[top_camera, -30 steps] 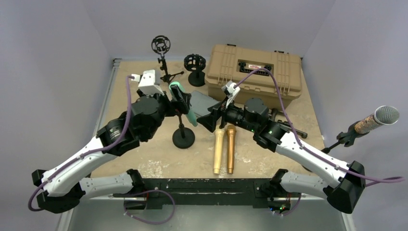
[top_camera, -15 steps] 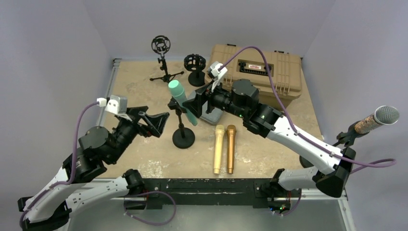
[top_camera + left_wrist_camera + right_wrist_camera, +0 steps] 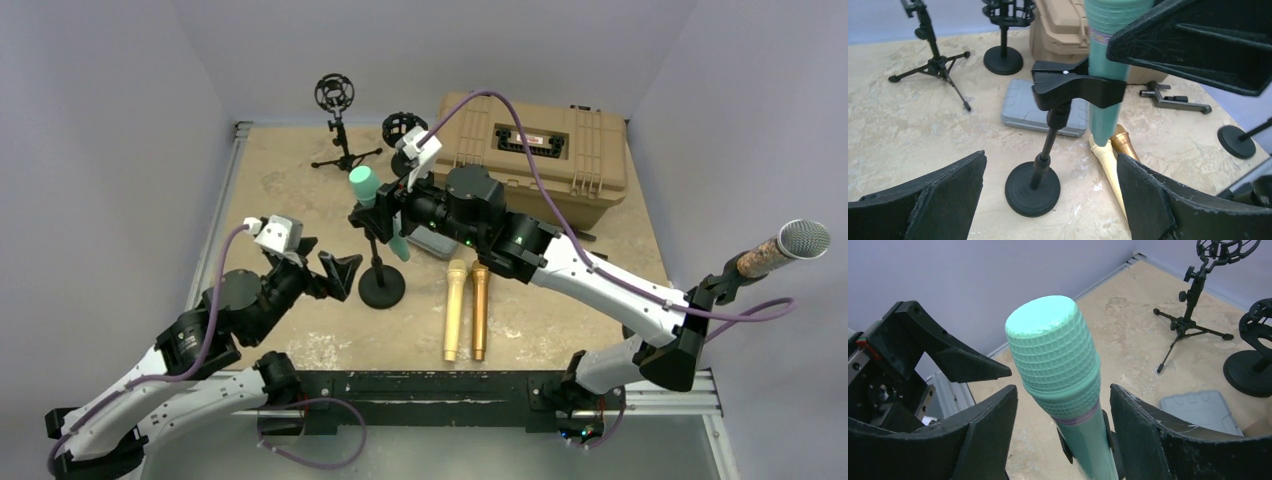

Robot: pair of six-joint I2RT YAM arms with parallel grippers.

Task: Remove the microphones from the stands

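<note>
A teal microphone [image 3: 362, 184] stands tilted in the black clip [image 3: 1075, 87] of a short black desk stand [image 3: 381, 287]. My right gripper [image 3: 386, 220] is open. Its fingers straddle the microphone's body just below the head, with gaps on both sides in the right wrist view [image 3: 1063, 435], where the microphone [image 3: 1058, 365] fills the middle. My left gripper [image 3: 335, 272] is open and empty, raised to the left of the stand. In the left wrist view [image 3: 1050, 157] its fingers frame the stand's round base [image 3: 1032, 189] from a short distance.
A tan hard case [image 3: 530, 145] sits at the back right with a small grey case [image 3: 1043, 107] in front of it. A cream microphone [image 3: 455, 310] and a gold one [image 3: 480, 310] lie right of the stand. Two empty shock-mount stands [image 3: 335, 95] [image 3: 405, 130] are at the back. A silver-headed microphone [image 3: 790, 245] is at far right.
My left gripper drew back from the microphone area to the lower left of the stand. My right gripper moved left and now straddles the microphone.
</note>
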